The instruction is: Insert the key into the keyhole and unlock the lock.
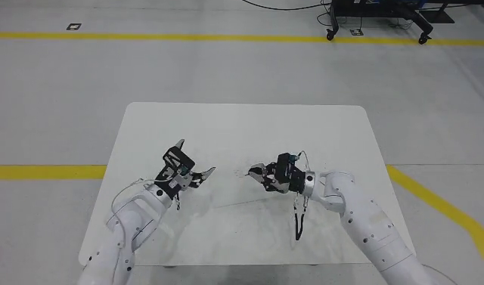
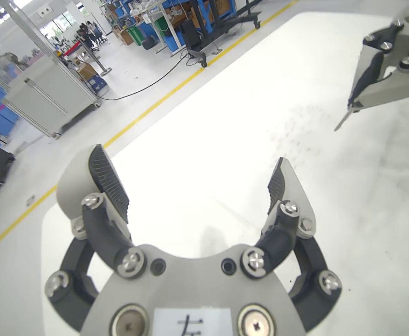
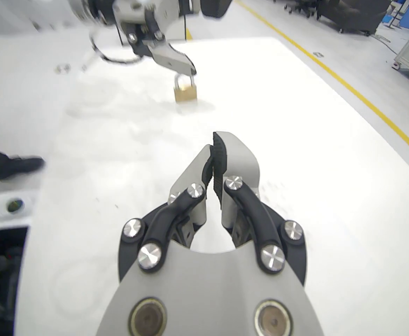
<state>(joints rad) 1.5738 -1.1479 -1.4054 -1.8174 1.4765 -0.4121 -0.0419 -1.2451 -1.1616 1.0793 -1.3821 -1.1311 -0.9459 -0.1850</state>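
Observation:
A small brass padlock point(image 3: 185, 91) stands upright on the white table point(image 1: 242, 126), its shackle right under the tip of one finger of my left gripper point(image 3: 206, 33). Whether that finger touches the shackle I cannot tell. The left gripper point(image 2: 194, 173) is open with nothing between its ribbed pads; in the top view it point(image 1: 197, 158) sits left of centre. My right gripper point(image 1: 252, 172) is a short way to its right, shut on the key point(image 2: 342, 123), whose thin metal blade sticks out past the fingertips towards the left gripper. Seen from its own wrist, the right gripper point(image 3: 214, 145) has its pads pressed together.
A black cable point(image 1: 299, 217) hangs from the right arm over the near part of the table. The table's far half is bare. Yellow floor lines and a wheeled black stand point(image 1: 378, 9) lie beyond the far edge.

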